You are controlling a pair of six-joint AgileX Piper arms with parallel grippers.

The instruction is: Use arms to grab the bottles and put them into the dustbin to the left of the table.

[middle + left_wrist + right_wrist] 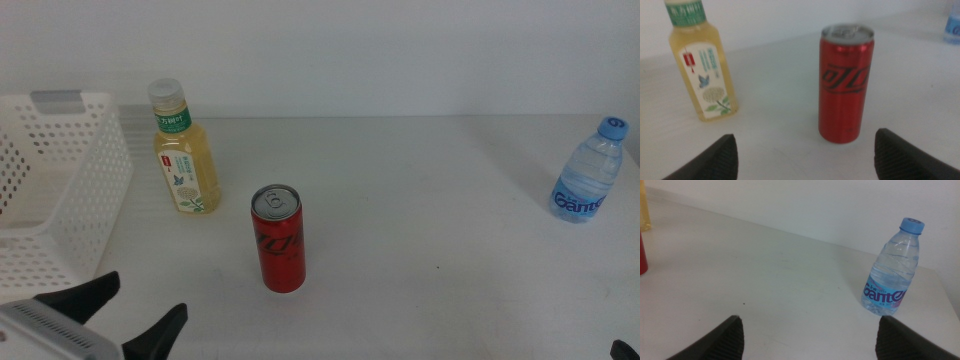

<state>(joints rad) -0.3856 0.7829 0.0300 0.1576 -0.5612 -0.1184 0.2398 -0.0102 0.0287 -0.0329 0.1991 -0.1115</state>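
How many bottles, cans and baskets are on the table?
Bottles: 2, the tea bottle and the water bottle
Cans: 1, the red can
Baskets: 1, the white basket
Total: 4

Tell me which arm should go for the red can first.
Left. The left hand is open at the near left of the table, with the red can standing just ahead between its jaws' line in its wrist view. The right hand, also open, faces the water bottle far right.
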